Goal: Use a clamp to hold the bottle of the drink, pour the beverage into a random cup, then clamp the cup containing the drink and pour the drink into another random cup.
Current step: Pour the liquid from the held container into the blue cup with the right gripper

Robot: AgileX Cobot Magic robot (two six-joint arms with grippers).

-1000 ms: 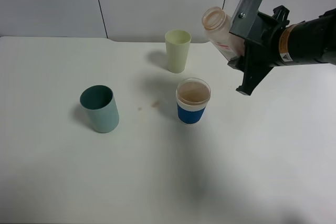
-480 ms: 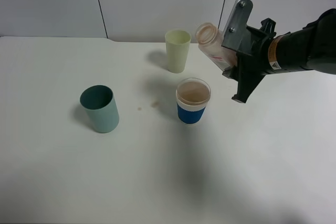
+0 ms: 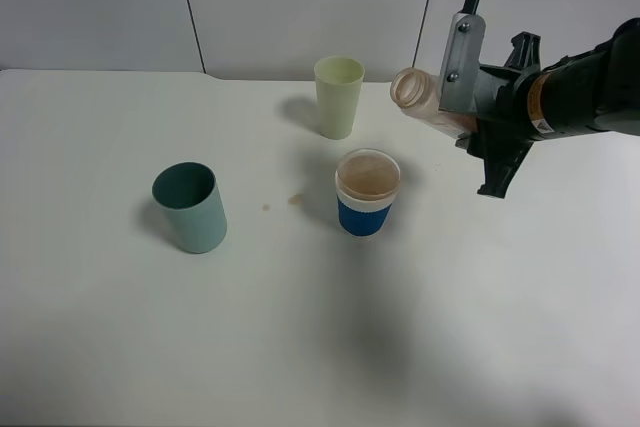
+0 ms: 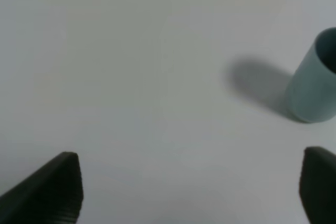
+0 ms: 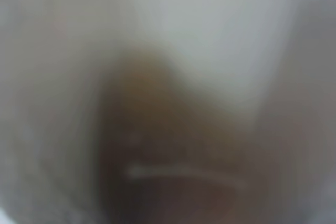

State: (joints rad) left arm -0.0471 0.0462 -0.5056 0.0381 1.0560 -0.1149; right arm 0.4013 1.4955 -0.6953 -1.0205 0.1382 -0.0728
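Right gripper (image 3: pixel 468 107) jaws pinch the bottle (image 3: pixel 418 90) tipped near-level, mouth toward the drink-filled blue cup (image 3: pixel 367 197), apparently for pouring; left gripper (image 4: pixel 186 190) jaws spread empty above the tabletop (image 4: pixel 131 77).

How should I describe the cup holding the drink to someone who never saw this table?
On the white table stand three cups. The cup with the drink is the rightmost one, in front of the yellow cup. Only it has a blue band and brownish liquid inside; the yellow cup and the teal cup are plain.
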